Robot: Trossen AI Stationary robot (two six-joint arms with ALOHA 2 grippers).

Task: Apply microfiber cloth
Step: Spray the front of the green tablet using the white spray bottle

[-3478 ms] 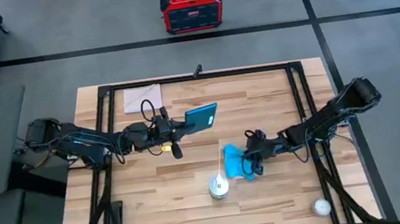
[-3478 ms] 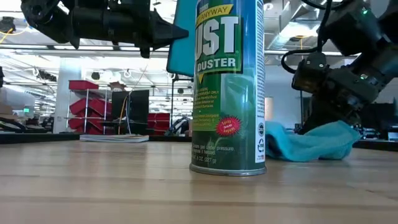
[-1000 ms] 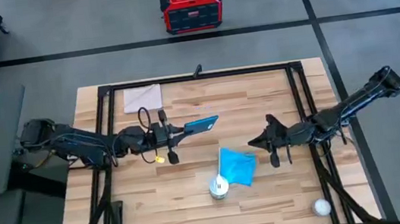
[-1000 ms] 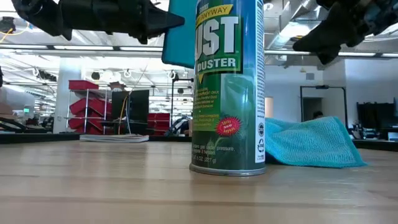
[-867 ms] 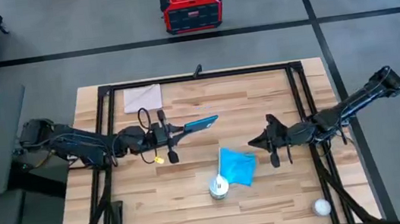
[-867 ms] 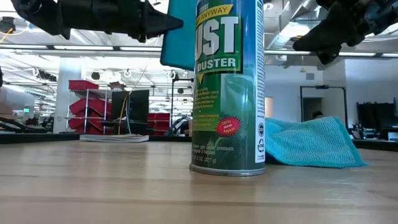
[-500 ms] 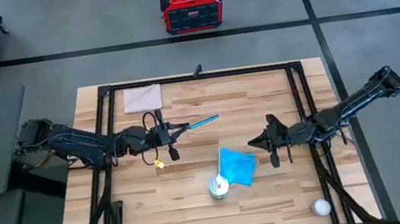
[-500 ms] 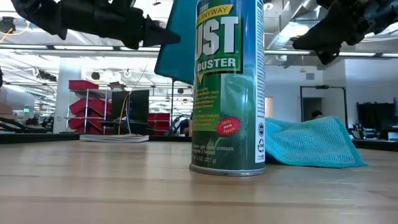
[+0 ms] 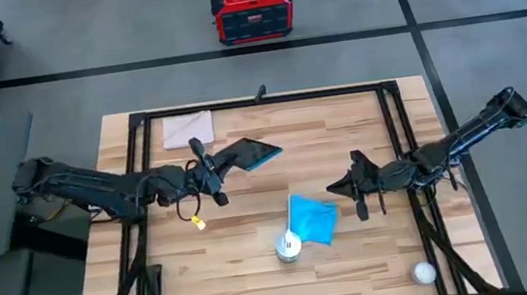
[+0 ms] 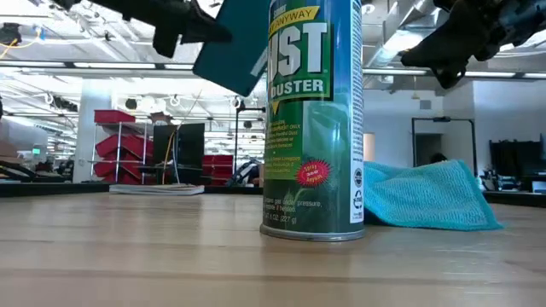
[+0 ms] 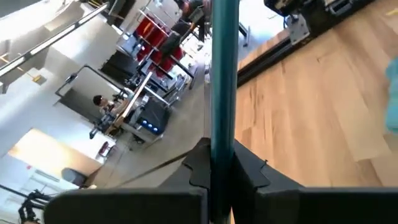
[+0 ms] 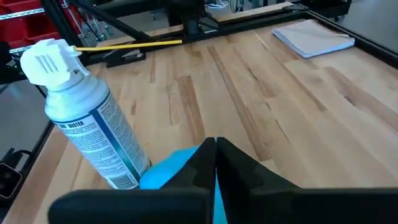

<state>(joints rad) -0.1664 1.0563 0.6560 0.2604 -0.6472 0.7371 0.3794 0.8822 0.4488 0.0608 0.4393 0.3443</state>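
The microfiber cloth (image 9: 314, 219) lies crumpled on the table, its left edge beside the duster can (image 9: 289, 245); it also shows in the low view (image 10: 429, 198) and the right wrist view (image 12: 177, 167). My right gripper (image 9: 341, 187) hangs shut above the table just right of the cloth, touching nothing. My left gripper (image 9: 210, 171) is shut on a dark teal device (image 9: 250, 153), held in the air over the table's middle left and seen tilted in the low view (image 10: 235, 47). My left gripper pinches the device's end nearest the arm (image 11: 222, 142) between its two fingers (image 11: 250, 169), one on each flat face. The fingers come roughly level from the table's left and lie along the slab. The device is lifted clear of the table and tilted.
The tall duster can (image 10: 311, 119) stands near the table's front middle. A pale grey sheet (image 9: 187, 129) lies at the far left, and a white ball (image 9: 423, 272) at the near right corner. Black frame rails (image 9: 397, 126) border the table.
My left gripper has drawn back a little toward the table's left edge and risen, rolling about its own axis. The teal device has turned with it, from edge-on in the high view to showing its dark face, and now hangs tilted. The cloth has kept still.
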